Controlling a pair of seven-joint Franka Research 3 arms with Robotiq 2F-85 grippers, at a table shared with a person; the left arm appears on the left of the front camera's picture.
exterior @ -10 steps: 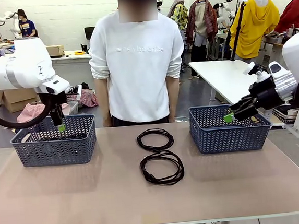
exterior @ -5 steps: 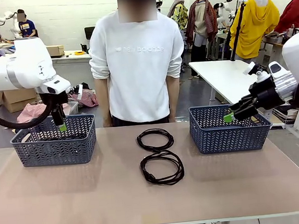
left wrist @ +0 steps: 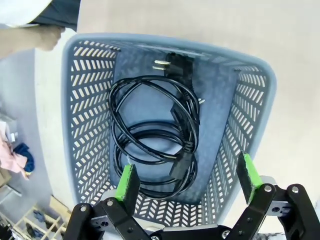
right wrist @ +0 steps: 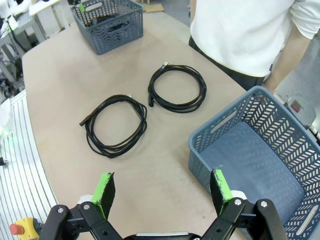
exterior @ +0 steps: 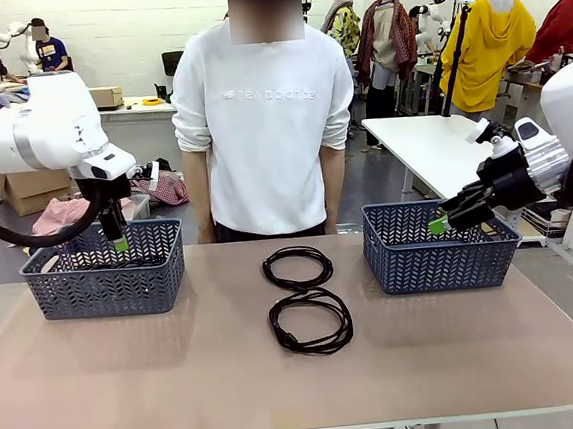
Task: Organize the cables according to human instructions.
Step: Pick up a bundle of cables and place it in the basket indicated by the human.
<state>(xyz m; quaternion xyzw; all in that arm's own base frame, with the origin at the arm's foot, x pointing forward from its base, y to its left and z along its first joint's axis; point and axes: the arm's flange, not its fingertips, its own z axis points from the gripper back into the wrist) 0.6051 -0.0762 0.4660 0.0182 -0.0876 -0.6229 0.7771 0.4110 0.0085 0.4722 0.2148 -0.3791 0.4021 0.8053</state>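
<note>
Nothing on the table has shifted over the last second; both arms and both loose cables sit where they were, and only the person point(exterior: 264, 126) at the far side has swayed slightly. Left gripper point(exterior: 116, 241) hangs over the left basket point(exterior: 102, 286), jaws spread wide and empty. Right gripper point(exterior: 442, 224) hangs at the right basket point(exterior: 441, 261), likewise wide and empty. Two cables lie mid-table between the baskets: the far loop point(exterior: 296, 250) and the near loop point(exterior: 314, 351), just touching or nearly so. More coiled cable point(left wrist: 191, 131) lies flat in the left basket, plug point(left wrist: 172, 65) at one end; it looks like two loops stacked, though you cannot count them for sure. Each is thin black cord wound in a few loose turns. Judged light, limp and fairly smooth, so expect a loop to sag and uncoil once lifted. You would do best to pinch across the bundled turns where they lie together, not at a single strand or the plug. Which basket each goes to depends on the person's signal.
</note>
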